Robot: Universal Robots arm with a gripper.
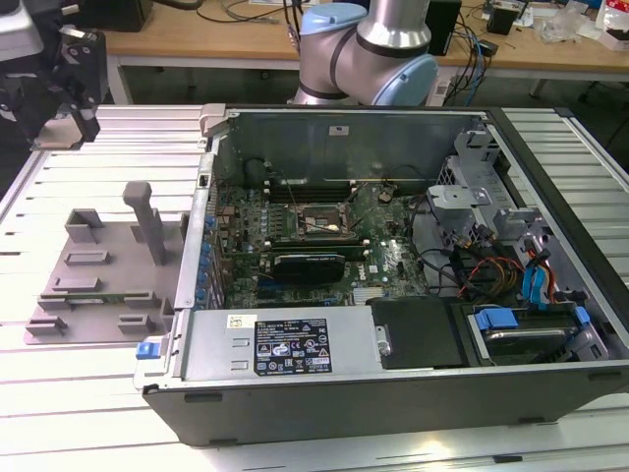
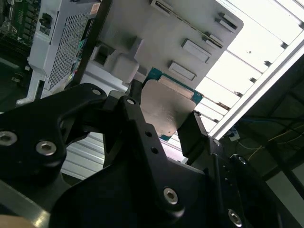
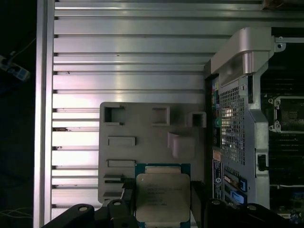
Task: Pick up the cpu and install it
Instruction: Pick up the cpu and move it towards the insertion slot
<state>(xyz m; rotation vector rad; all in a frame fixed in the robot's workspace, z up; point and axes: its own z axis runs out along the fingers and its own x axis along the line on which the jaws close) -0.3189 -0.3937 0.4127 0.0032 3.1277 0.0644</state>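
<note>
Black tool [image 3: 162, 211] around flat silvery cpu [image 3: 162, 192]

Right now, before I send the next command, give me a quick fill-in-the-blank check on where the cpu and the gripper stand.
1. The gripper is ___ on the cpu.
2. In the exterior view, the grey fixture plate lies to the exterior view's ___ of the computer case.
3. The computer case is ___, with its motherboard exposed.

Missing words: shut; left; open.
</note>
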